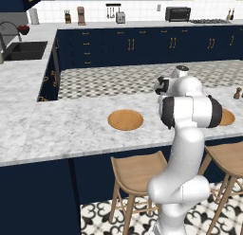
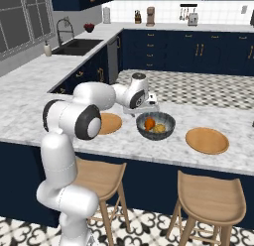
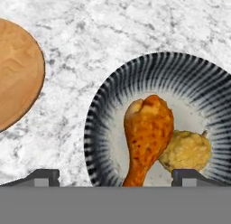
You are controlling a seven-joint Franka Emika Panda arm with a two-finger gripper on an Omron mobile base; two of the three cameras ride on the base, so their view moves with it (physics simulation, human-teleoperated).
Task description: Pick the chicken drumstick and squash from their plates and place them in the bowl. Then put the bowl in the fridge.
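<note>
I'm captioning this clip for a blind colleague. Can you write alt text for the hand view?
Seen from above, a dark ribbed bowl on a marble counter holds the chicken drumstick touching the yellow squash. The open gripper hovers over the bowl's near rim, and a bare wooden plate lies at the left edge.

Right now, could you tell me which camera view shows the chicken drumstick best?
The hand view: the chicken drumstick lies close and unobstructed in the bowl, touching the squash. The right base view shows it as a small orange shape; in the left base view the arm blocks it.
</note>
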